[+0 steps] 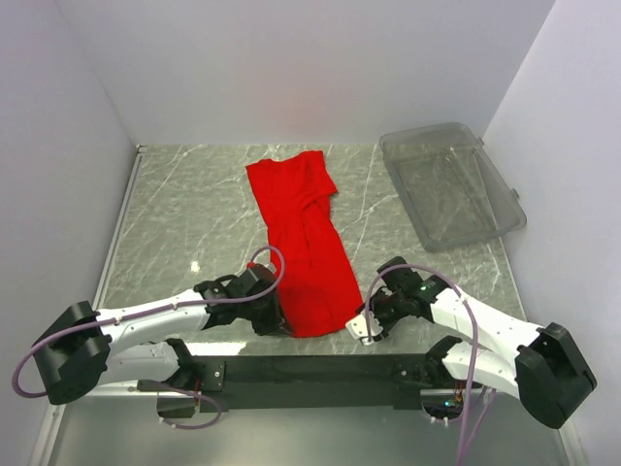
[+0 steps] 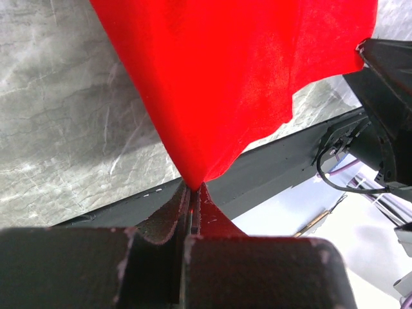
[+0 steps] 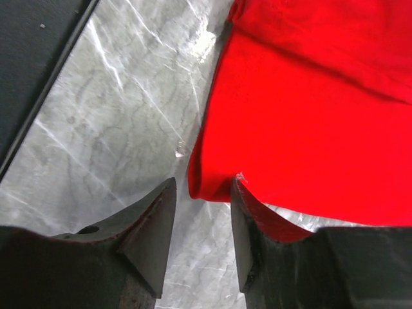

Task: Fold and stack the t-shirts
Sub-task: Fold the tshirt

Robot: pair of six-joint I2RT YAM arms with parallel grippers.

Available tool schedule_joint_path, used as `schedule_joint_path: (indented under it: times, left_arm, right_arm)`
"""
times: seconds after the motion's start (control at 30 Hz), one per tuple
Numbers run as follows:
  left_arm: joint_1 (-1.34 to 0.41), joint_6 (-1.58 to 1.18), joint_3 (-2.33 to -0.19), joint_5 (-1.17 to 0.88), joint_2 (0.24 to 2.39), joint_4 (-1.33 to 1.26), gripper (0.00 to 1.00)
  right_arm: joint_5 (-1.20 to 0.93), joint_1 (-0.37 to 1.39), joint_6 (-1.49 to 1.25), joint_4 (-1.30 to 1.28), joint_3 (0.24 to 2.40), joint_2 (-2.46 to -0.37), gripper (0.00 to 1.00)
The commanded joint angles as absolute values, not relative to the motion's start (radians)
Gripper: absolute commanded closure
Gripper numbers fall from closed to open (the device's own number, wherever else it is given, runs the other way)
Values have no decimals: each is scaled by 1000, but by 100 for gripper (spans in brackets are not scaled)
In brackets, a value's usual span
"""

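Left gripper is clamped on the near-left corner of the shirt. Cloth is pinched right at the tips and pulled up into a tented peak in the left wrist view. Right gripper has its jaws apart and holds nothing. The near-right corner of the shirt sits in the gap, and one finger looks to overlap the hem (contact hard to confirm).

Shirt is red and lies mid-tabletop. Its long axis runs from the far side toward the arm bases, slanted so the near end sits more to the right. It looks narrowed into a long strip, with the far end wider and rumpled.

Key relation: both grippers are at the near end, one per corner, and the whole length of the shirt lies straight ahead of them. The next fold probably carries the near hem away over the body toward the far end.

Left arm reaches in low across the front, forearm nearly flat, wrist turned toward the shirt. Right arm roughly mirrors it, elbow bent, gripper angled down at the tabletop. I'd judge the right one must close before any lift, or the hem rises unevenly.

Clear tray sits far right, well apart from the shirt. Only one shirt is in view, so stacking is not started.
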State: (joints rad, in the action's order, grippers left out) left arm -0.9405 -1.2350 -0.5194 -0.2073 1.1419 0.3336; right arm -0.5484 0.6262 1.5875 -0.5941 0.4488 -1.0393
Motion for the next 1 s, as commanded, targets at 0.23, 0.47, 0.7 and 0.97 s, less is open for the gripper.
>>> schedule_joint_path:
  times: [0.23,0.47,0.7,0.97]
  left_arm:
    - [-946,-1244,-515,-196,1132,302,99]
    - [-946,-1238,-529,-176,1117,313,99]
    - [-945,-1213,-586,-92,1011,396,99]
    - [-829,-1203,-584,-115,954,417,99]
  right_arm:
    - [-506,650,1615,-535,439,-1104,73]
    - [-566,647,1566,-589,454,-1066,100]
    - [-690,585,1393,-713,586,-991,100]
    - [-753,520,1208,-700,721,-1052,100]
